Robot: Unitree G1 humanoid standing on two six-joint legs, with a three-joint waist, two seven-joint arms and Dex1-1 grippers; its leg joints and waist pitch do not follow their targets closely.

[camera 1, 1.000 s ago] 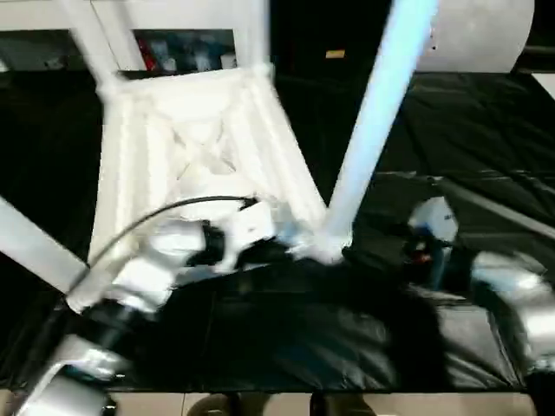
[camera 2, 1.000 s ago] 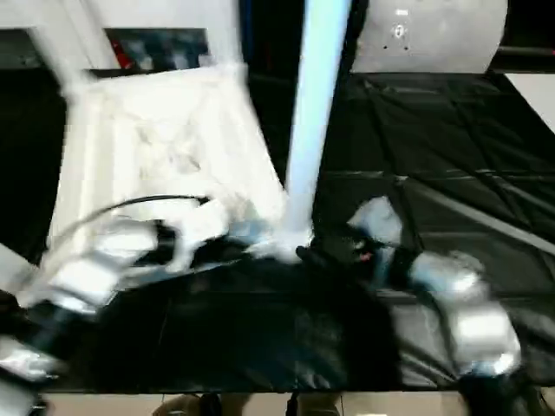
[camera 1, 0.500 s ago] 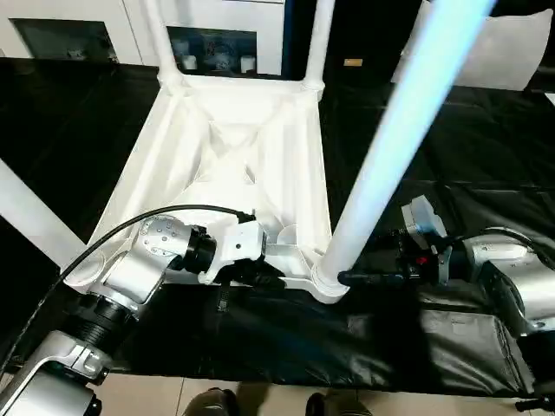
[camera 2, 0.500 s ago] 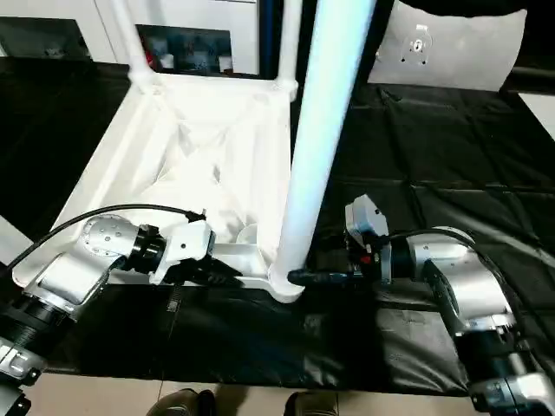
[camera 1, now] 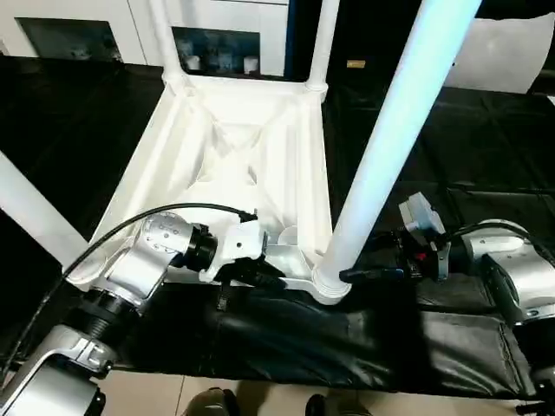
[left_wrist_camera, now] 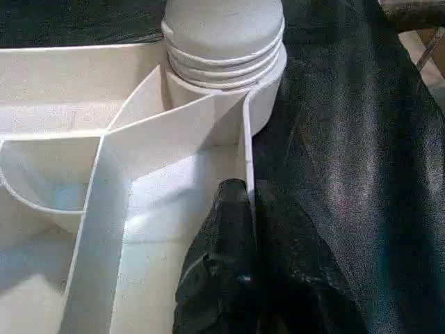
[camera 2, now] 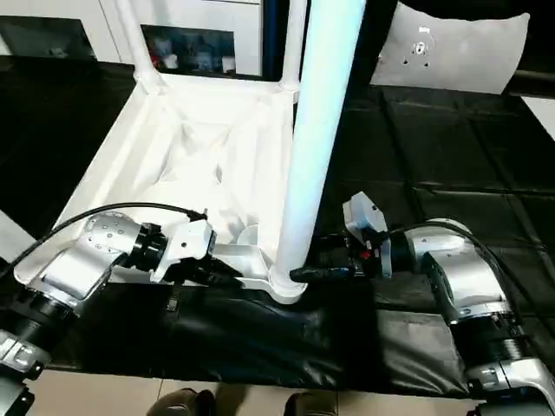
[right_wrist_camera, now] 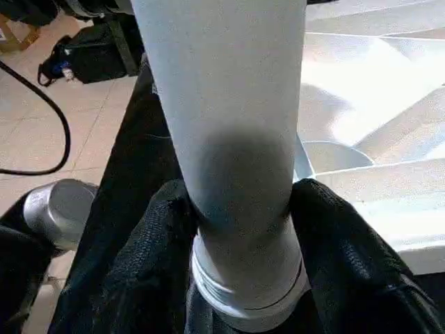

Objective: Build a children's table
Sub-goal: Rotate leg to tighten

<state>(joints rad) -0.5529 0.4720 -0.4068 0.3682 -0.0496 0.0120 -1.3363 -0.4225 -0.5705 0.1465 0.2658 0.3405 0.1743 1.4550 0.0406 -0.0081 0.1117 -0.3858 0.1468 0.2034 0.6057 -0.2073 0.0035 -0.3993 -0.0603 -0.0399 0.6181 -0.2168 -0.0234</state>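
Observation:
The children's table lies upside down, its white ribbed top [camera 1: 238, 165] resting on the black pad. Two legs rise from the far corners [camera 1: 323, 43], one from the near left [camera 1: 35, 217] and one from the near right [camera 1: 390, 130]. My left gripper [camera 1: 264, 276] is shut on the thin near rim of the top [left_wrist_camera: 245, 139], just beside the near-right socket [left_wrist_camera: 226, 69]. My right gripper [camera 1: 349, 275] is shut on the base of the near-right leg [right_wrist_camera: 236, 139], with one black finger [right_wrist_camera: 156, 243] on each side, just above its ringed end.
The black padded work surface [camera 1: 460, 147] spreads to the right and ends just in front of my grippers, with tiled floor below. White cabinets [camera 1: 87, 17] stand at the back and a white panel [camera 1: 512, 61] at the back right. A cable [right_wrist_camera: 42, 167] loops above the floor.
The whole picture has swung and steadied, so the camera moved. My right fingers have closed in on the leg's base. The left grip on the rim is unchanged.

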